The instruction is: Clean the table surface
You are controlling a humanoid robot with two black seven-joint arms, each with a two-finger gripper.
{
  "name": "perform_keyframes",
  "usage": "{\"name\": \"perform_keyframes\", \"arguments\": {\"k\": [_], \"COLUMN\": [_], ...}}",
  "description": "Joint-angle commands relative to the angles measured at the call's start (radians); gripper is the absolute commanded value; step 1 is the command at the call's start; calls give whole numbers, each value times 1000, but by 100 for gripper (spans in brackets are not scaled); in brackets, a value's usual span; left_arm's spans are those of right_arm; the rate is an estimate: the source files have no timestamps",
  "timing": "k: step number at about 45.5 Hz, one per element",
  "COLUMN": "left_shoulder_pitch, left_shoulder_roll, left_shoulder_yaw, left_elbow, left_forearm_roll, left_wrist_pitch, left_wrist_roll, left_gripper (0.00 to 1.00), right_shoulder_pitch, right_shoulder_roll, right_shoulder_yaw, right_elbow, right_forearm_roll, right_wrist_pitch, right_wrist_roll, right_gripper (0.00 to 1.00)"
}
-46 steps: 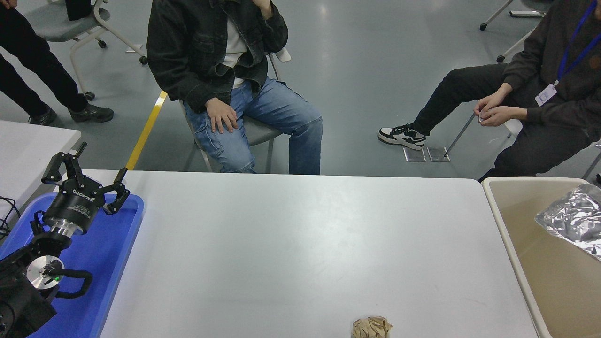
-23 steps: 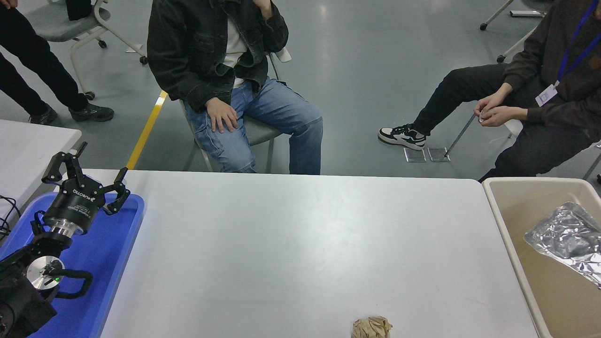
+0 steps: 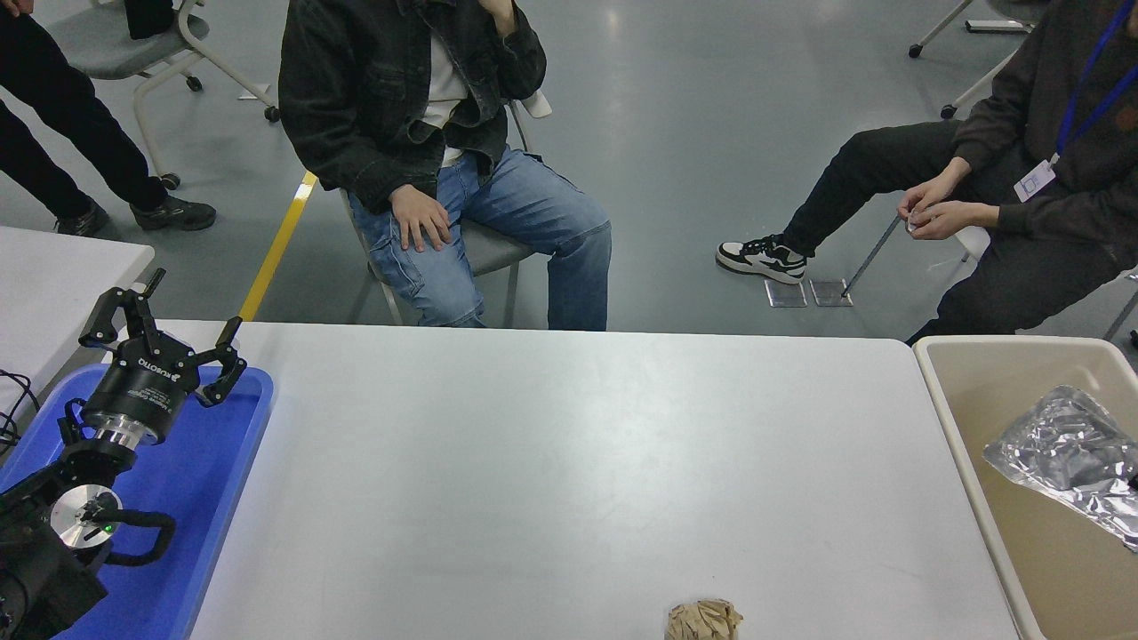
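Grey floor fills the upper part of the frame, and below it the table surface [image 3: 569,471] takes the whole middle and lower area, wide, white-grey and matte. On it, at the bottom edge a little right of centre, lies a crumpled brown paper ball [image 3: 703,620], cut off partly by the frame. At the lower left a blue tray [image 3: 200,498] sits on the table, and above it the left pincer [image 3: 164,333] hangs with its black fingers spread wide apart and holds nothing. At the right edge a beige bin [image 3: 996,427] stands just beside the table; over it a piece of crumpled silver foil [image 3: 1062,453] is seen, and a small dark part touches the foil at the frame's right border, perhaps the right pincer, but I cannot tell its state. At the top, one person in a dark jacket and blue jeans [image 3: 480,213] sits on a chair, and another person in dark clothes [image 3: 1022,196] sits at the upper right. At the left edge a smaller white table [image 3: 53,284] shows partly.
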Motion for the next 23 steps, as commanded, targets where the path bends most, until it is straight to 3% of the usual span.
{"name": "perform_keyframes", "arguments": {"k": [1,4,7,9,23], "left_shoulder_pitch": [0,0,0,0,0], "left_shoulder_roll": [0,0,0,0,0], "left_shoulder_yaw": [0,0,0,0,0], "left_elbow": [0,0,0,0,0], "left_forearm_roll": [0,0,0,0,0], "left_wrist_pitch": [0,0,0,0,0], "left_wrist_roll": [0,0,0,0,0], "left_gripper": [100,100,100,100,100], "right_shoulder_pitch": [0,0,0,0,0], "right_shoulder_roll": [10,15,15,15,7], "right_shoulder_yaw": [-1,-1,-1,-4,-1], "right_elbow": [-1,-1,-1,0,-1], "right_forearm_roll": [1,1,1,1,1], "right_wrist_pitch": [-50,-98,-110,-110,-114], "right_wrist_roll": [-1,1,2,2,1], "right_gripper": [44,72,82,98,100]}}
